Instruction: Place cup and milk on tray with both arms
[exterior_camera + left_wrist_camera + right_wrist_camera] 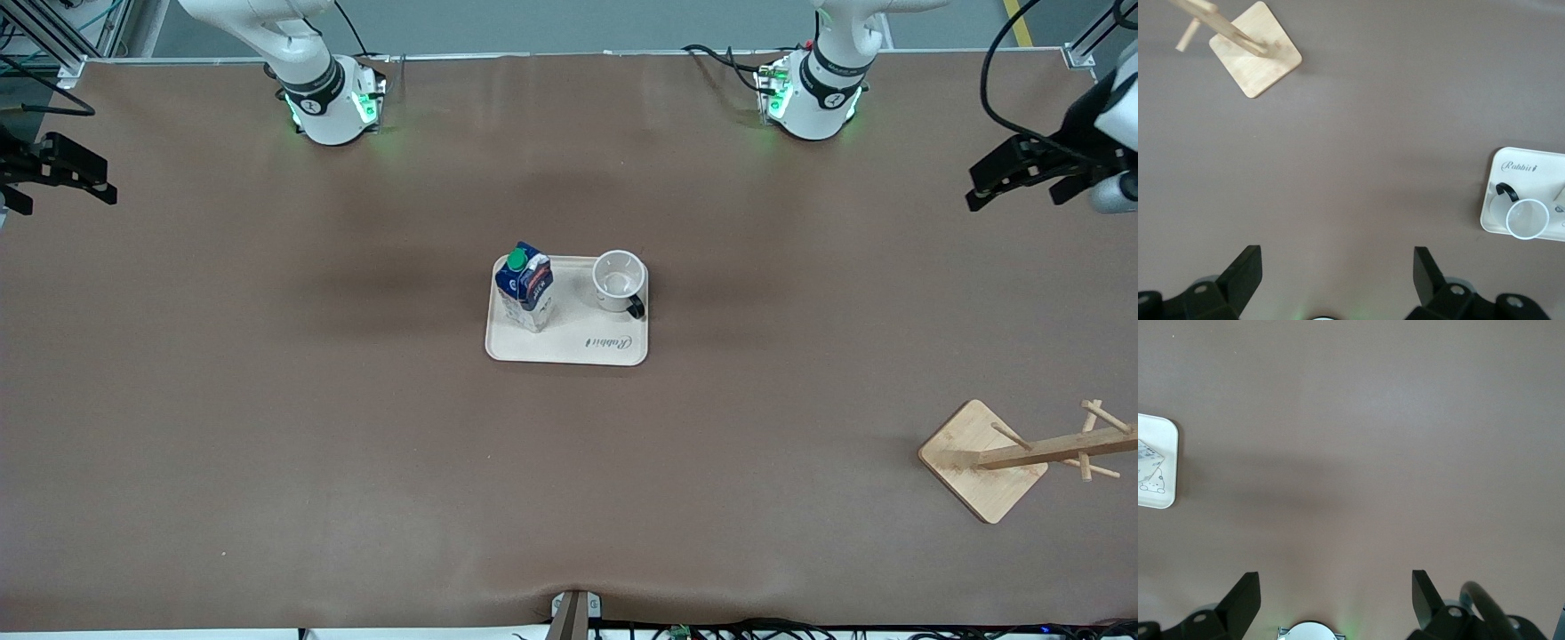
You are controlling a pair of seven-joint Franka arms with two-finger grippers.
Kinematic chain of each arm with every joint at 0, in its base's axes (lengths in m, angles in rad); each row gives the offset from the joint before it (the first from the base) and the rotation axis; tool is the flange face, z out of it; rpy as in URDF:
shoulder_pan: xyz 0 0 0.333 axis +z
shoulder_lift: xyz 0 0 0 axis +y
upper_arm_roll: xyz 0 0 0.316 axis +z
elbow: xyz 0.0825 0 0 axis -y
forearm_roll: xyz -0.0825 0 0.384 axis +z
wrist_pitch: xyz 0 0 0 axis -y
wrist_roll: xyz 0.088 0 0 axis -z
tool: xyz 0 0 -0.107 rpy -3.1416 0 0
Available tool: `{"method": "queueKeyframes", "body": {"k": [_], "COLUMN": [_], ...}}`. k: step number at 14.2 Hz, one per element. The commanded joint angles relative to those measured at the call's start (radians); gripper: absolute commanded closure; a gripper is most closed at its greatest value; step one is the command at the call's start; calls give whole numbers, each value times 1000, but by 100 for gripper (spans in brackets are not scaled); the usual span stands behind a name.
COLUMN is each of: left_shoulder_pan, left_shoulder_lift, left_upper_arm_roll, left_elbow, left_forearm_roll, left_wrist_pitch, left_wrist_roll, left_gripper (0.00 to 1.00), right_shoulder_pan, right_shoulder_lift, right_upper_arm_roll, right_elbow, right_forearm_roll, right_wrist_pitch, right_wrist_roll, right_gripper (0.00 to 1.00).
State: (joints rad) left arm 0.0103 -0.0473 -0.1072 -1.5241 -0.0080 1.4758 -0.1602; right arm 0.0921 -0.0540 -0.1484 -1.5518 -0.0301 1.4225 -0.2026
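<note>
on the tray (569,351): milk (525,286) upright toward the right arm's end, cup (619,281) beside it, handle toward the front camera — both look placed.
handling: carton light, squashy, best taken by its sides; mug stiff, slick, breakable, taken at rim or handle.
left gripper (1338,273): fingers spread, empty, well apart from tray.
right gripper (1336,597): spread, empty — waiting.

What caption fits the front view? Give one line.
Milk carton and white mug stand on the cream tray; both hands wait open at the table ends.
</note>
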Motion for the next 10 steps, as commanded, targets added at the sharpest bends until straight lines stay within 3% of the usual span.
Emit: {"method": "queueKeyframes", "body": {"k": [1, 10], "left_shoulder_pan": [0, 7], "left_shoulder_lift": [-6, -6], "left_upper_arm_roll": [-15, -16], "left_elbow": [-8, 7], "left_forearm_roll": [-4, 0], "left_wrist_pitch": [12, -11], "left_wrist_roll": [-7, 5], "left_gripper": [0, 0], "right_shoulder_pan": [5, 6], "right_shoulder_lift": [5, 5], "right_upper_arm_roll": [3, 4], "right_elbow": [19, 21], "right_forearm_roll": [-14, -2], "right_wrist_pitch": [-16, -17], "right_wrist_roll": [-9, -6], "right_gripper": [0, 0]}}
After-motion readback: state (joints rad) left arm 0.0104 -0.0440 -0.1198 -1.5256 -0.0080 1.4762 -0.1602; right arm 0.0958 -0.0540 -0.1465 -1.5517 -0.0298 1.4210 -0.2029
